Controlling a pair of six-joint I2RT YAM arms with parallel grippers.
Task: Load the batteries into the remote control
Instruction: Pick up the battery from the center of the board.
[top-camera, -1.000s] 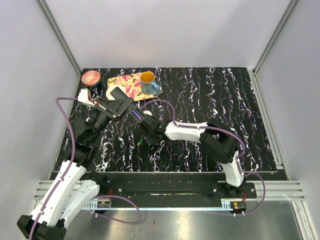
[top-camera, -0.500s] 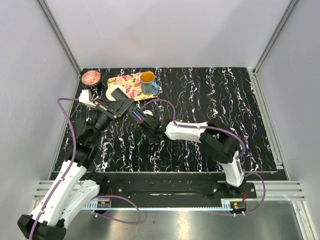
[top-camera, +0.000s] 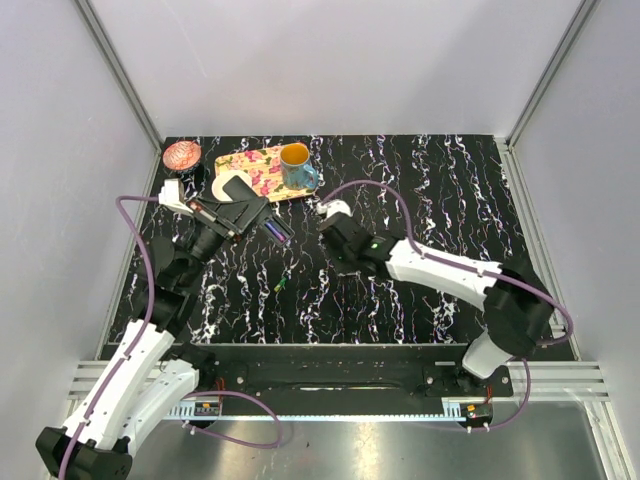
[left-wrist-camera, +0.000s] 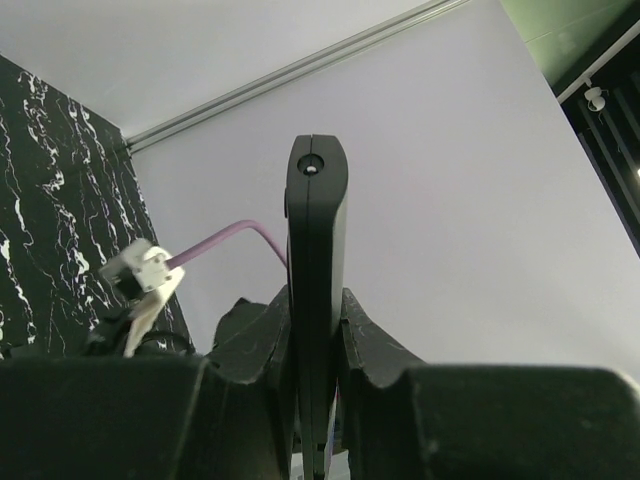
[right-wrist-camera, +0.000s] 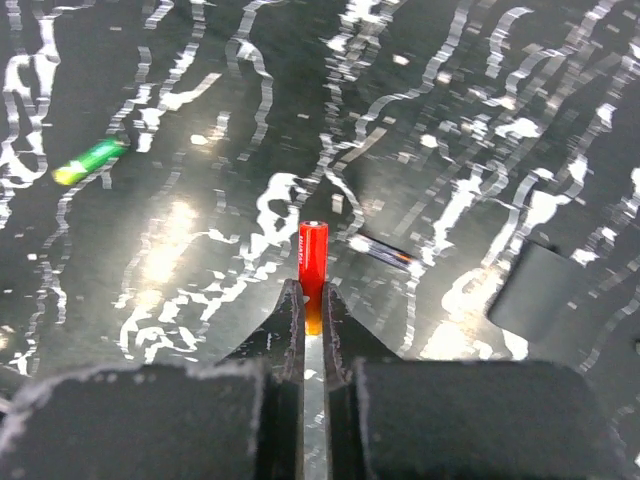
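Observation:
My left gripper (top-camera: 232, 215) is shut on the black remote control (top-camera: 262, 222) and holds it above the table's left side. A blue-purple battery (top-camera: 277, 232) lies in its recess. In the left wrist view the remote (left-wrist-camera: 316, 290) stands edge-on between the fingers. My right gripper (top-camera: 328, 230) is just right of the remote, apart from it. It is shut on a red-orange battery (right-wrist-camera: 313, 262) that sticks out past the fingertips. A green battery (top-camera: 281, 285) lies on the table and also shows in the right wrist view (right-wrist-camera: 90, 160). A dark battery (right-wrist-camera: 385, 250) lies beyond the fingertips.
A floral yellow tray (top-camera: 255, 165) with a blue mug (top-camera: 296, 166) stands at the back left. A pink dish (top-camera: 182, 155) is in the back left corner. A black slab edge (right-wrist-camera: 545, 290) shows at the right of the right wrist view.
My right gripper has drawn back from the remote, up and to the right, and the arm has swung out to the right. The left arm and remote have stayed put.

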